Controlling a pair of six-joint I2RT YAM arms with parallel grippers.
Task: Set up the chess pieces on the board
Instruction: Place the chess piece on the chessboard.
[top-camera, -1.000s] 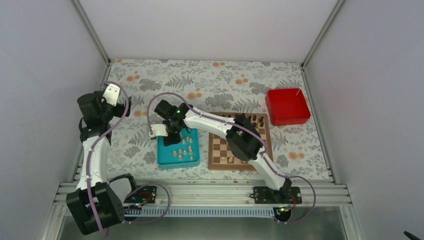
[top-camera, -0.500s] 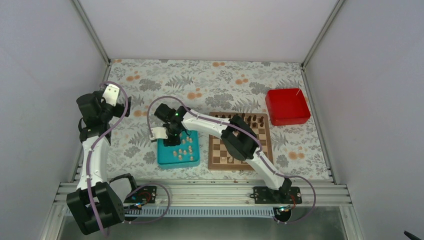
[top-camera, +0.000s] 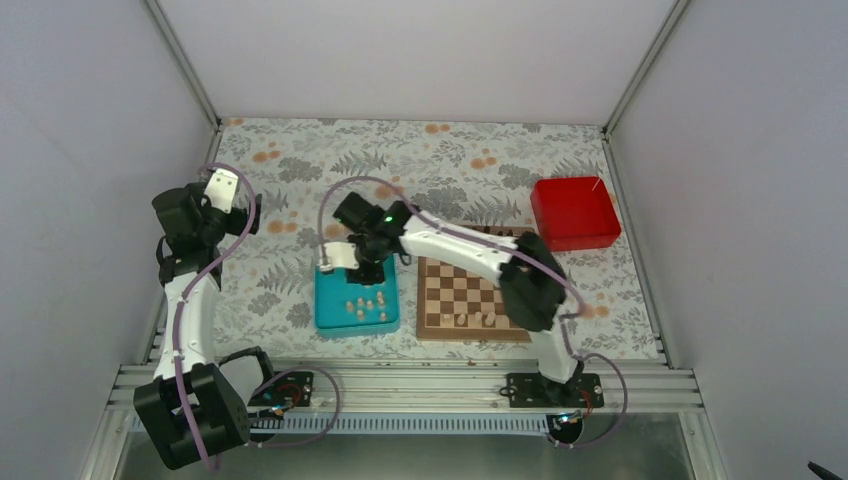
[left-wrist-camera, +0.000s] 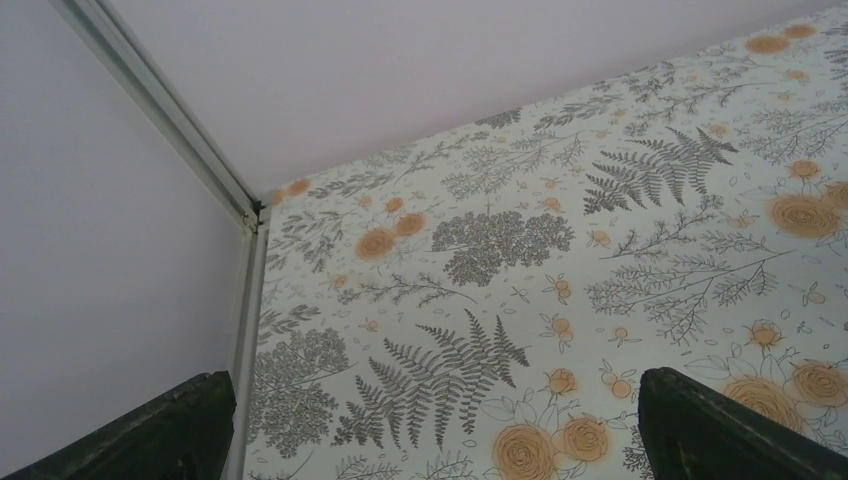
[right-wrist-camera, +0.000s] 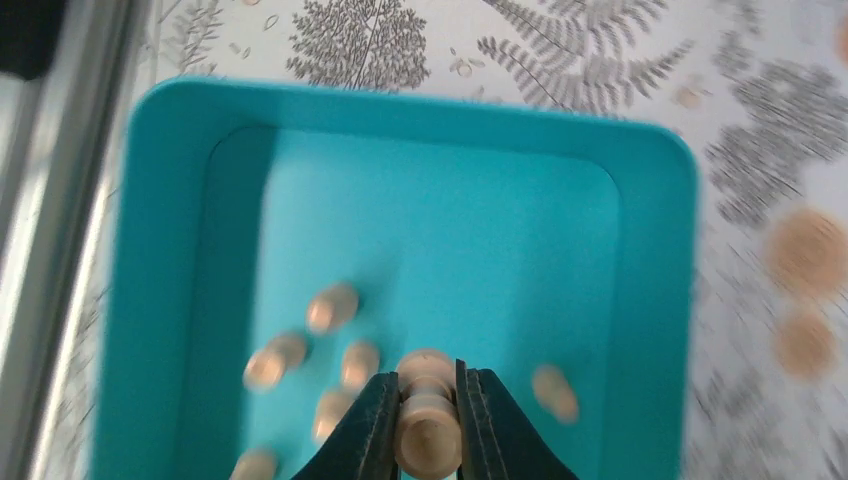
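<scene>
The right end effector (right-wrist-camera: 427, 385) pinches a pale chess piece (right-wrist-camera: 428, 445) over the teal tray (right-wrist-camera: 400, 100), inside its raised rim, with loose pale pieces (right-wrist-camera: 330, 308) lying below. The board (top-camera: 475, 300) lies just right of the tray. The left end effector (left-wrist-camera: 440, 440), spread wide, hangs over the desk (left-wrist-camera: 520, 240) near the far-left corner rail (left-wrist-camera: 250, 215).

Teal tray (right-wrist-camera: 420, 105); pale beige chess pieces (right-wrist-camera: 333, 306); brown checkered board (top-camera: 455, 290); red box (top-camera: 574, 212); floral tablecloth (top-camera: 300, 170).

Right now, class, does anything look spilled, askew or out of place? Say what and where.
Nothing stands out. The chess pieces lie loose inside the teal tray, and the right gripper holds one pale piece above it.
</scene>
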